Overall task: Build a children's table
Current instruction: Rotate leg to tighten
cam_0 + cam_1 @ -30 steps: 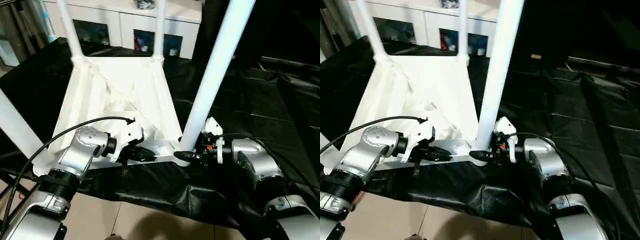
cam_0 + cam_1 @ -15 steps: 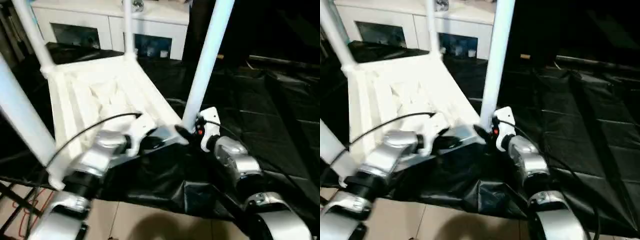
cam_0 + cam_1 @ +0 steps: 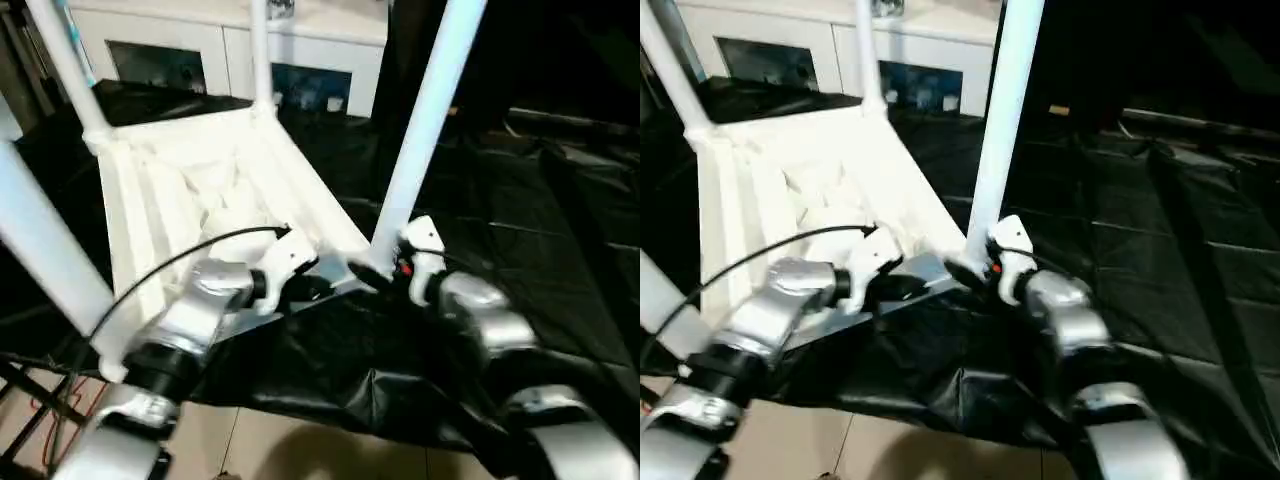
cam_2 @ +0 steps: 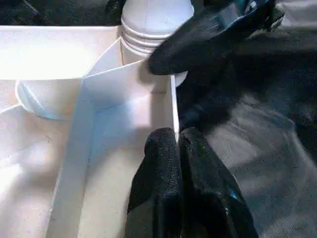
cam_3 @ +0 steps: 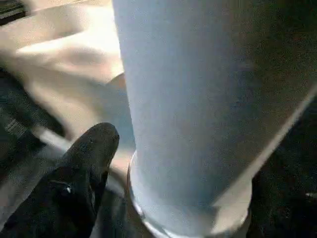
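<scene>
Head views placed the children's table [image 3: 200, 190] upside down on a black sheet [image 3: 520, 220], its ribbed underside facing up and its four legs pointing upward. The white cabinet [image 3: 230, 45] with glass-fronted compartments stood behind it. The left arm reached in from the lower left, bent at the wrist, with the left gripper [image 3: 318, 290] at the table's near edge. The right arm came in from the lower right, and the right gripper [image 3: 375, 275] sat at the foot of the near right leg [image 3: 425, 120], at its corner socket. From up there, neither claw's finger state could be read.

Left wrist view supplied what the head views lacked: the left gripper [image 4: 178, 144] had its two black fingers pressed together, clenched on the thin upright rim [image 4: 173, 106] of the table's edge, one finger on each side of it. Beyond them, a black finger [image 4: 198, 42] of the other gripper lay against the grooved base of the leg in its rounded socket [image 4: 148, 29].

Right wrist view showed the leg [image 5: 198, 99] very close, with one black finger [image 5: 89, 158] just beside its base; the second finger was hidden, so whether that claw grasped the leg or stood released could not be told.
</scene>
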Motion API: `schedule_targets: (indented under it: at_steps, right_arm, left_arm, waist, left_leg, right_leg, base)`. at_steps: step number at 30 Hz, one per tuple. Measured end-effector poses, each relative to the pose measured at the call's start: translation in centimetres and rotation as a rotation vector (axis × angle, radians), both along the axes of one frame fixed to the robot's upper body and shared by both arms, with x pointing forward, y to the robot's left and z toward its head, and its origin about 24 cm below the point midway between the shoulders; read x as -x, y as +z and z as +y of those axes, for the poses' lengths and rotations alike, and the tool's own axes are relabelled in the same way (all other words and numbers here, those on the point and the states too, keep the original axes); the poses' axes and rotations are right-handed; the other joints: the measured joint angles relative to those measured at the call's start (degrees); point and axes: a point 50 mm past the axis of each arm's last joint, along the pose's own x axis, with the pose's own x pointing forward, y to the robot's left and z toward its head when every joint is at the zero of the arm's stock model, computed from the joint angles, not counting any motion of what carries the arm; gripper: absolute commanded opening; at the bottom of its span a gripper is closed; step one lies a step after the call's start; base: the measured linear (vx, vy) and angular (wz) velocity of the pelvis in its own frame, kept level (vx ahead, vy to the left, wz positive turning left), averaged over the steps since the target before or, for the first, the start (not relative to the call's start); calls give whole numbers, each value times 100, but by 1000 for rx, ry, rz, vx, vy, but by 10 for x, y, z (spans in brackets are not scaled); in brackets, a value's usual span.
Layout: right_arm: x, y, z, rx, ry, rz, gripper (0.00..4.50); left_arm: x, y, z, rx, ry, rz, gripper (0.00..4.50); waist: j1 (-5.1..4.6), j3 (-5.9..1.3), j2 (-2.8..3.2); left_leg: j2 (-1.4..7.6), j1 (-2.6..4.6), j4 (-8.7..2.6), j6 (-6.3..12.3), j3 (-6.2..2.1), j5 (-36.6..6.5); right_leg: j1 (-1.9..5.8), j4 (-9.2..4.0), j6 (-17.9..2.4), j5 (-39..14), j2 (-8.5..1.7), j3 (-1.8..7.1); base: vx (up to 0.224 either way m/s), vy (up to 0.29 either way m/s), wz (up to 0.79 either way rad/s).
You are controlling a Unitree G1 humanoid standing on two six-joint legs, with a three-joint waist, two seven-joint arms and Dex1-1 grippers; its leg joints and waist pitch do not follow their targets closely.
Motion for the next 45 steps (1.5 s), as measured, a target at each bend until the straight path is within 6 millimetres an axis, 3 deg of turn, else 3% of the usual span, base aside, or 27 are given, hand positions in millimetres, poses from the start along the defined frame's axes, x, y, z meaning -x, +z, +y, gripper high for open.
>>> schedule_targets:
  at_steps: [6,12,18,25,29,34,37,39,43,45]
  right_arm:
    - [11,2,-12,10,174,41,387]
    - [17,3,-15,4,270,78,332]
    - [18,3,-14,-1,274,92,284]
    - [22,1,-14,-23,244,90,272]
    - [15,-6,-6,-52,99,76,270]
    - [-4,-10,13,-55,-198,48,270]
    - [-7,-11,20,-53,-295,24,270]
    - [-8,-11,21,-65,-321,17,326]
    - [-8,-11,21,-65,-320,13,353]
    - [-8,-10,20,-59,-313,-3,388]
  left_arm:
    - [3,0,11,-13,-74,27,0]
    - [5,1,20,-28,-140,49,0]
    - [4,2,22,-32,-161,50,0]
    - [4,2,21,-24,-158,56,0]
    - [0,-1,18,-31,-85,37,0]
    - [-8,-4,7,-38,51,-10,0]
    - [-10,-5,-1,-26,93,-14,0]
    - [-11,-5,-4,-16,114,-13,0]
    - [-10,-5,-10,-5,111,-9,0]
    - [-9,-4,-12,2,99,-8,0]
  waist:
    - [60,2,-4]
    - [143,2,-4]
    - [161,2,-5]
    - [177,0,-7]
    - [129,-2,-11]
    - [-115,-1,-15]
    - [-157,0,-12]
    - [-152,1,-11]
    - [-140,1,-10]
    - [-108,0,-11]
  left_leg:
    - [1,-1,15,0,2,0]
    - [5,12,17,-2,1,1]
    - [5,10,17,-2,2,1]
    - [5,12,16,-2,3,1]
    - [4,29,20,-4,-4,2]
    - [-1,31,23,-6,-16,3]
    - [-7,28,23,-6,-40,3]
    - [-8,26,23,-6,-41,3]
    - [-8,19,23,-5,-42,3]
    - [-8,17,23,-5,-40,3]
  right_leg:
    - [6,4,-1,0,-1,1]
    - [11,11,-1,0,-1,2]
    - [10,10,-1,0,-1,3]
    - [13,10,-1,0,-1,2]
    - [25,13,-9,11,-1,8]
    - [15,3,10,2,-2,7]
    - [9,-4,11,2,-2,-1]
    - [9,-2,12,4,-1,-1]
    - [10,-1,7,9,-1,0]
    - [14,-1,-20,26,-1,2]
  base:
    - [0,0,0]
    - [0,0,0]
    - [0,0,0]
    - [0,0,0]
    - [0,0,0]
    - [0,0,0]
    - [0,0,0]
    - [0,0,0]
    - [0,0,0]
    - [0,0,0]
